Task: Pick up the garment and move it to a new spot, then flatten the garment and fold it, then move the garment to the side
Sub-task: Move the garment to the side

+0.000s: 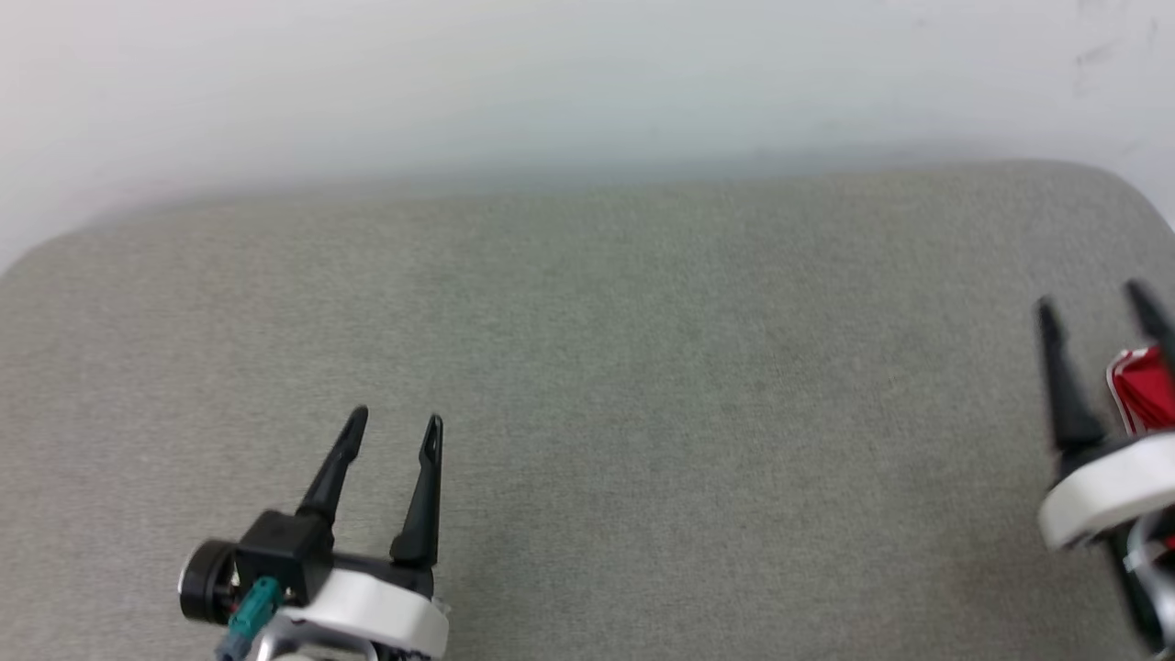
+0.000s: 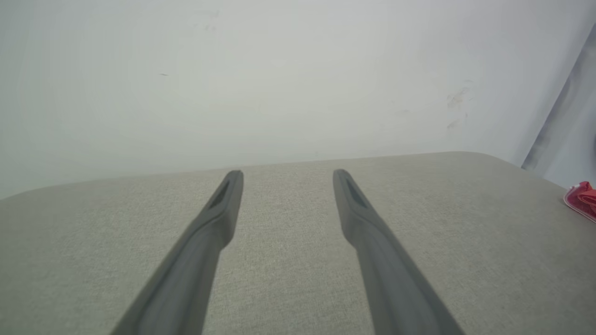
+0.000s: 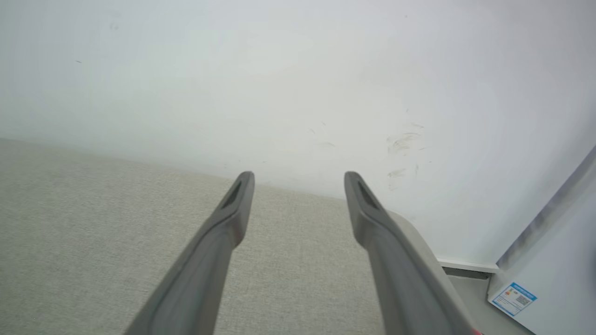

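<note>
Both my hands stand wide open and empty: my left gripper (image 1: 396, 422) at seven o'clock in the head view, my right gripper (image 1: 1092, 305) at three o'clock. The garment (image 1: 1141, 393) shows as a crumpled red scrap with a white-trimmed edge, close by my right fingers at the pad's (image 1: 587, 367) rounded three-o'clock edge. That is where I judge the risk lies: a nudge could slide the smooth jersey off the curved rim. The pad is grey, coarse-woven and soft, so my long tapered fingers could snag it.
</note>
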Robot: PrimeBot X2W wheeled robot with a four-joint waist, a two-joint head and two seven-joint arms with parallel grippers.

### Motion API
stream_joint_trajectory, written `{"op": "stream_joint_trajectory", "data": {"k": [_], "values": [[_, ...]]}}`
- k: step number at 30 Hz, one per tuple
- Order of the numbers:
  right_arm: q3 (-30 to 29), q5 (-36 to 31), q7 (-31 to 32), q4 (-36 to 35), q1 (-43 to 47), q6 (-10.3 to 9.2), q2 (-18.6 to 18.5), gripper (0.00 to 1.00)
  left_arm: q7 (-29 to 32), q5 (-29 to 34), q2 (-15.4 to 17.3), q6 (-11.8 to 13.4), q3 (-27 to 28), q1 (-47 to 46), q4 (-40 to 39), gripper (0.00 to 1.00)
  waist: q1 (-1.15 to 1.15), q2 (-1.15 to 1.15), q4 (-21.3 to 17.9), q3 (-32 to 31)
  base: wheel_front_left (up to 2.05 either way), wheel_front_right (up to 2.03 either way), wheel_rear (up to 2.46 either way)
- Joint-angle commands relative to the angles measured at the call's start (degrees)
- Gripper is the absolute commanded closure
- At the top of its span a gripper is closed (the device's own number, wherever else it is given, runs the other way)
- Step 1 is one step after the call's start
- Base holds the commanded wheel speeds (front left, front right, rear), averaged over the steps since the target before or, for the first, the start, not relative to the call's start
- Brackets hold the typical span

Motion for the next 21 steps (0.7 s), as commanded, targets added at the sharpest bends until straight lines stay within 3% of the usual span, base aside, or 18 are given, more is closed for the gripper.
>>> {"op": "stream_joint_trajectory", "data": {"k": [1,6,21], "values": [[-0.01,-0.23,-1.35,-0.87,2.51,-0.09,2.54,0.0,-0.11,0.14,-0.53,-0.34,0.49,1.37,0.36,0.0,0.02,0.0,1.28,-1.65,0.0,0.0,0.0],[0.54,-0.01,-6.29,-0.51,7.3,-0.09,8.63,0.0,-0.11,0.06,-1.91,-1.32,1.97,3.51,0.8,0.0,0.02,0.0,2.42,-3.11,0.0,0.0,0.0],[3.7,0.19,-16.21,9.85,10.96,-0.08,11.96,0.0,-0.12,2.57,-5.02,-3.27,7.1,6.7,0.78,0.0,0.02,0.0,3.45,-4.17,0.0,0.0,0.0]]}}
